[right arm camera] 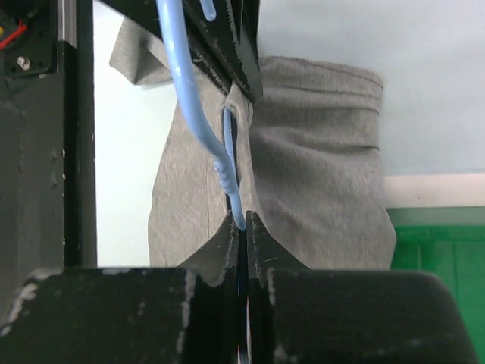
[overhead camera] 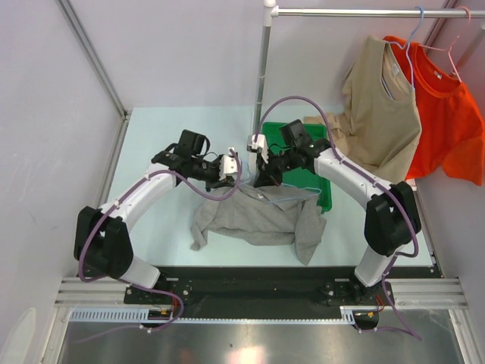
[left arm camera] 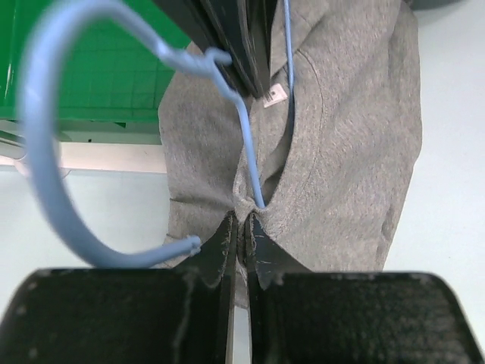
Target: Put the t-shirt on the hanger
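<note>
Fingers [left arm camera: 220, 246] of the left gripper [left arm camera: 242, 224] pinch the t-shirt [left arm camera: 356, 152] at its neckline, and the right gripper [right arm camera: 241, 224] clamps the hanger [right arm camera: 170, 30] wire. The shirt droops onto the table [overhead camera: 159, 144], before a green bin [overhead camera: 324, 199].

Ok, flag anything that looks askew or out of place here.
The t-shirt lies crumpled on the table, its collar bunched up where the left end effector pinches it beside the hanger. Behind, the tan shirt hangs lopsided on the rail.
</note>
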You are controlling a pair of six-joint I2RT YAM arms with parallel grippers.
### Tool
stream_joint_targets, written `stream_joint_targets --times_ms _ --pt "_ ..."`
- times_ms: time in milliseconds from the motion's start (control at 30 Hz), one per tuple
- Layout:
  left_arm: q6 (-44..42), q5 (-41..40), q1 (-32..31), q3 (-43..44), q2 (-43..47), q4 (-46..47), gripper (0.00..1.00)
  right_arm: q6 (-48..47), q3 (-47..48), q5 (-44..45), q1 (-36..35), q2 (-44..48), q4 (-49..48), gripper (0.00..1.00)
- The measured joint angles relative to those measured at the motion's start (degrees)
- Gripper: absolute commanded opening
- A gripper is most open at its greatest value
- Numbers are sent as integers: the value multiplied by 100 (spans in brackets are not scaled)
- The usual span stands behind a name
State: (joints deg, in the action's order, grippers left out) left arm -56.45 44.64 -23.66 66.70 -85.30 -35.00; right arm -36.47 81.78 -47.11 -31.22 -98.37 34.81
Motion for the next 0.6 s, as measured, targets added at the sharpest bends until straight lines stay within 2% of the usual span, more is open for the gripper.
stream_joint_targets --times_ms 100,167,333,433,600 --pt "94 39 0 31 35 0 11 256 -142 -26 -59 -55 -328 0" --pt "105 35 4 31 79 -50 25 363 -262 -31 -90 -63 -492 0" --pt "87 61 11 31 240 -275 45 525 -487 -7 -90 -63 -907 0" --pt "22 74 98 31 378 -428 53 610 -573 -37 -92 -63 -1169 0" --pt "-157 68 466 39 417 -634 58 678 -621 -192 -94 -55 -1443 0"
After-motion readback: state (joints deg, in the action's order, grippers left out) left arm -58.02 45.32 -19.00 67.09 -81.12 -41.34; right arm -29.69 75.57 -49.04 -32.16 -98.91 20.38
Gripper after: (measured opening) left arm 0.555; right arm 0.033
